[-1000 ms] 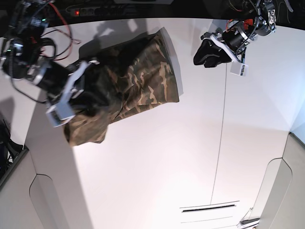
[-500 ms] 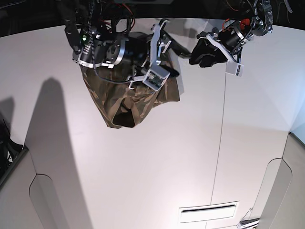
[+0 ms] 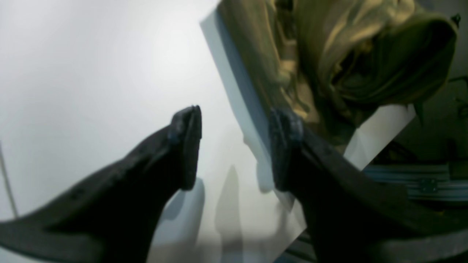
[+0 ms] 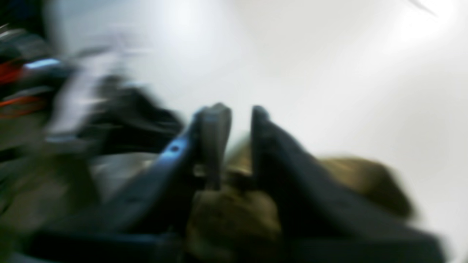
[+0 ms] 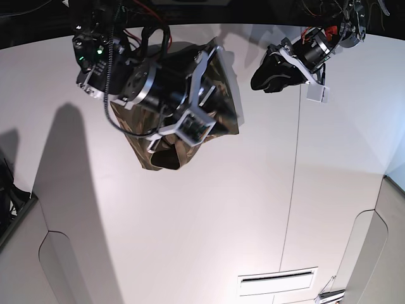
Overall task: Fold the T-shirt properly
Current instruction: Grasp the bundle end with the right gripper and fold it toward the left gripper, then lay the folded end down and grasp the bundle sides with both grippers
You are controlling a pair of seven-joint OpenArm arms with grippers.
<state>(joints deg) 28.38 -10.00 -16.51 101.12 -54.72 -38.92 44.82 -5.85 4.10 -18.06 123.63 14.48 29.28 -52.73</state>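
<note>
White table [image 5: 209, 215] fills most of the base view, with a thin seam running down its right half and a narrow slot near the lower right. No brand, label or writing can be read anywhere.

Nearest the lens, in the upper left of that view, the right arm's fingers [image 4: 234, 120] are part open and hold nothing, above the T-shirt [image 5: 166, 155]. The right wrist view is badly blurred, but olive and tan cloth sits between and below the two dark fingers. The shirt lies below that arm in a crumpled camouflage mass, its lowest fold reaching toward the frame's middle left, while another part lies flat on the table behind the arm, near the top edge.

Farther back, in the upper right, the left arm's fingers [image 3: 234, 146] stand wide apart and hold nothing. In the left wrist view they hover over bare table, just beside the shirt's pale edge, with the bunched cloth beyond in the upper right.
</note>
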